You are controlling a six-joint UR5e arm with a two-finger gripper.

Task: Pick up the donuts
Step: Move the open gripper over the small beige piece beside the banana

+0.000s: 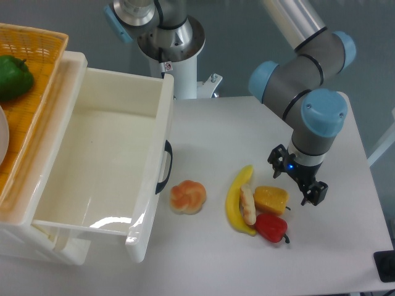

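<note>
Claw (307, 187) hovering right of yellow pepper, long bread roll against banana (234, 201)

White table (247, 123), grey-blue floor behind it, open white drawer (105, 166) at left, woven orange basket (37, 80) on top.

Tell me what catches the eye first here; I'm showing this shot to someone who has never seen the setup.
The big white open drawer fills the left, with an orange basket holding a green pepper above it. Right of centre lies a bright food cluster: banana, long bread roll against it, yellow pepper and red pepper, with a round bun apart near the drawer. The gripper hangs just right of the yellow pepper.
</note>
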